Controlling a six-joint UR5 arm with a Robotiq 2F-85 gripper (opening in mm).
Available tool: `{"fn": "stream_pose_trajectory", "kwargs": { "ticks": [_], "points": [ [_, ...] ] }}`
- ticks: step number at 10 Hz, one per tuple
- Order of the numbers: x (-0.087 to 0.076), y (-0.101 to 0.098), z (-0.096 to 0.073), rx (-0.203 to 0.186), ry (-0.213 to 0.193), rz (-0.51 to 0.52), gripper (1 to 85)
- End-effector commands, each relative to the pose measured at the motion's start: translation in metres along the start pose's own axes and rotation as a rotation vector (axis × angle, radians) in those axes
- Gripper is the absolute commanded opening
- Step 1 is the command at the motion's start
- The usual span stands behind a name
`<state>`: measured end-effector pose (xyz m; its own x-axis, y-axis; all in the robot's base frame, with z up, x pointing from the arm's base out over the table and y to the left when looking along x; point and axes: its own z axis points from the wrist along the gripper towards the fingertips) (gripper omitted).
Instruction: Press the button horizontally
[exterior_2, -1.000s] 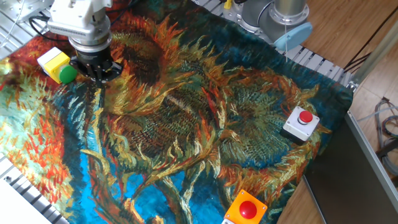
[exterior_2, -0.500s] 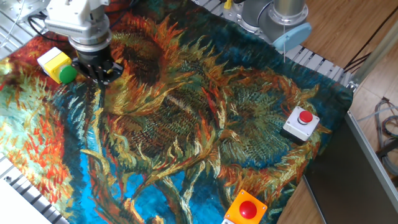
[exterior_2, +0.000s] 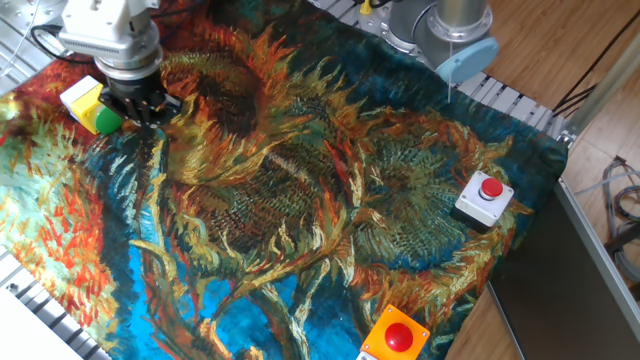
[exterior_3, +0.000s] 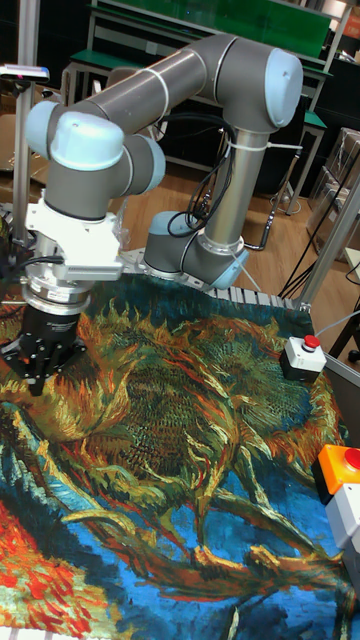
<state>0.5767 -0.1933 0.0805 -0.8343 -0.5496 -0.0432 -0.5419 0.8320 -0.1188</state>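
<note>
Green button: the round green push-button (exterior_2: 108, 119) on its small yellow, white-sided box housing (exterior_2: 82, 99) lies on its side at the far left of the sunflower-print cloth (exterior_2: 300, 200), cap facing along the cloth toward me.
My gripper: my black two-finger gripper (exterior_2: 143, 106) below the white wrist block hangs low over the cloth, higher than the green cap and not touching it.
Change: a second ago I stood clearly to the right of the cap; since then I have slid leftward and the gap has narrowed. Nothing else on the cloth has shifted.
Meaning for the task: this is still the approach, before the sideways press; I am not pressing the cap yet.
Finger state: closed.
Other buttons: the red button on a grey-white box (exterior_2: 485, 197) at right and the red button on an orange box (exterior_2: 396, 337) at the lower edge are well apart from me.
Hidden or unclear: my gripper body covers part of the green button in the fixed view; in the tall view the green button is not visible at all, and the orange box is cut off at the frame edge.
</note>
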Motion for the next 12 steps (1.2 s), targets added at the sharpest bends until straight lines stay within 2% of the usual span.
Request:
{"fn": "stream_pose_trajectory", "kwargs": {
  "ticks": [1,5,7,9,12],
  "points": [
    [-0.002,0.0,0.002,-0.03,-0.024,0.008,1.3],
    [-0.001,-0.002,0.002,-0.025,-0.021,0.019,1.3],
    [0.011,-0.026,0.017,0.001,-0.011,-0.016,1.3],
    [0.02,-0.045,0.033,0.031,0.016,-0.032,1.3],
    [0.022,-0.057,0.047,0.045,0.023,-0.049,1.3]
  ]
}}
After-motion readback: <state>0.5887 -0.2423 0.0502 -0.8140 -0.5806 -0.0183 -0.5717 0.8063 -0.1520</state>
